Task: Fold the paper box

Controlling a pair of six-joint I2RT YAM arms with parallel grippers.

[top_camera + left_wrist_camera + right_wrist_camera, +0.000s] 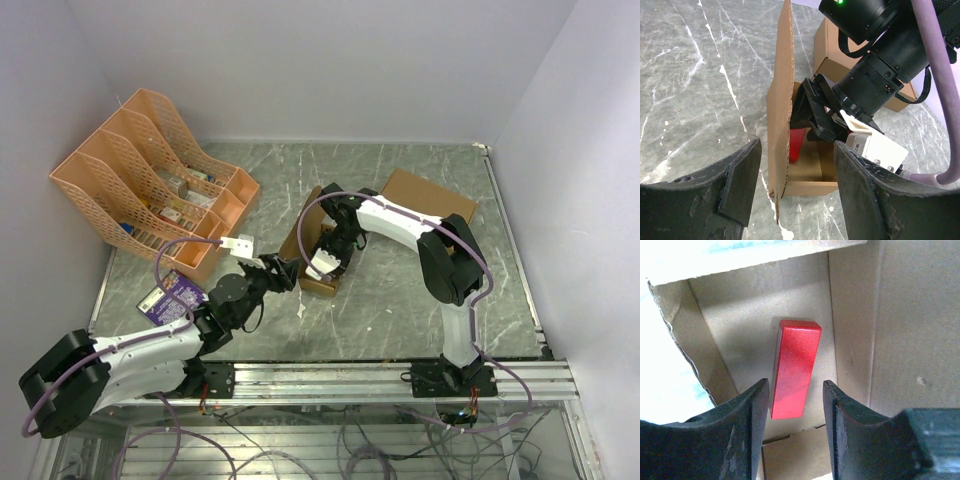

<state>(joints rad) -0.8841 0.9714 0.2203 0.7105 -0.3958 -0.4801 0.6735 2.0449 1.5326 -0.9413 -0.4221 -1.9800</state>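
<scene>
The paper box (306, 243) stands open at the table's middle, one tall flap (781, 100) upright on its left side. A red block (795, 367) lies flat on the box floor (740, 325); it also shows in the left wrist view as the red block (796, 145). My right gripper (796, 395) reaches down into the box (326, 262) and is open, its fingers straddling the block's near end with a gap on the right side. My left gripper (797, 200) is open just outside the box's near end (283, 272), holding nothing.
A larger brown cardboard box (432, 205) sits behind the right arm. An orange file organizer (150, 180) stands at the back left. A purple packet (172, 298) lies near the left arm. Walls close in the table on three sides.
</scene>
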